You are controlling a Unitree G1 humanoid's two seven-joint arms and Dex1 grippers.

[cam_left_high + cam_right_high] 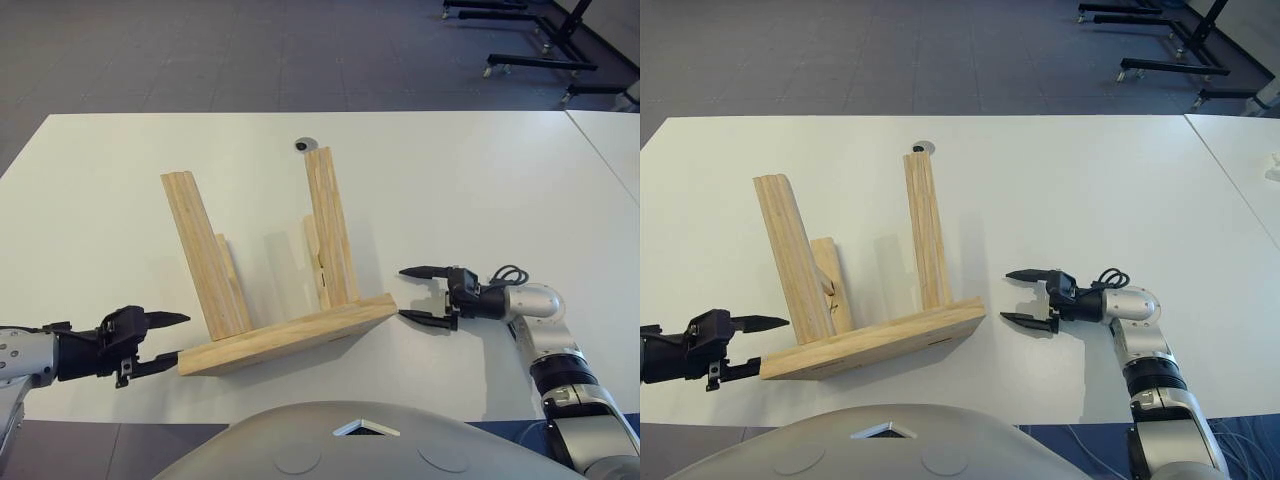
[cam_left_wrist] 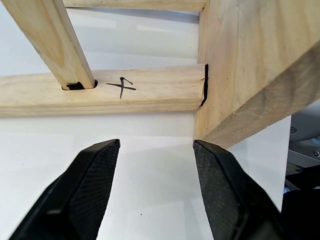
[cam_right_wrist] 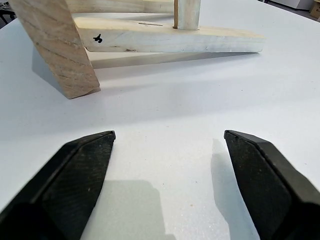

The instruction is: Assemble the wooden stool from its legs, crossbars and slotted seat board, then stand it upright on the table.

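The wooden stool lies tipped on the white table [image 1: 480, 180], its seat board [image 1: 290, 339] resting on one long edge near the front. Two legs [image 1: 207, 255] [image 1: 332, 226] stick up and away from the board, with short crossbars [image 1: 227, 262] joining them to two more legs below. My left gripper [image 1: 168, 338] is open just off the board's left end, empty. My right gripper [image 1: 418, 294] is open a short way right of the board's right end, holding nothing. In the left wrist view a leg [image 2: 100, 90] with a pen mark meets the seat board [image 2: 260, 65].
A small round grey insert [image 1: 305, 144] sits in the table behind the stool. Bare tabletop spreads to the right and left of the stool. Wheeled metal frames [image 1: 530, 50] stand on the floor beyond the table's far edge.
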